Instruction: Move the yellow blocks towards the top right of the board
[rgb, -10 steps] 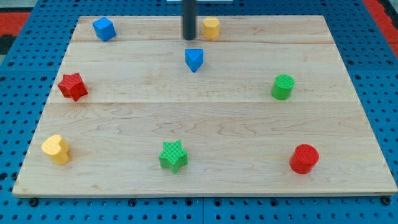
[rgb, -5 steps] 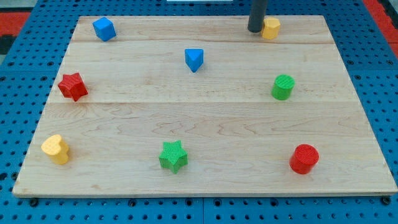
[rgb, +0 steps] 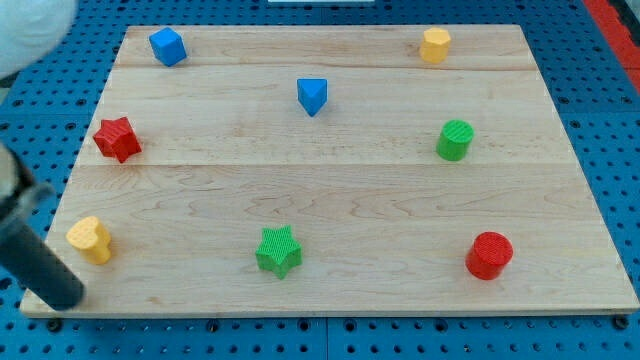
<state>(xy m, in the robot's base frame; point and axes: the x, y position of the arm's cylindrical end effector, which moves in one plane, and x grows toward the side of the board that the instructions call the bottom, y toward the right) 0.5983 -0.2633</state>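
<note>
A yellow hexagonal block sits near the top right of the wooden board. A yellow heart block lies at the board's bottom left. My tip rests at the bottom left corner of the board, just below and left of the yellow heart block, with a small gap between them. The dark rod slants up towards the view's left edge.
A blue cube lies at the top left and a blue triangular block top centre. A red star is at left, a green star bottom centre, a green cylinder at right, a red cylinder bottom right.
My tip pushed the yellow hexagonal block rightward along the top edge, then left it and swung across to the board's bottom left corner beside the yellow heart.
</note>
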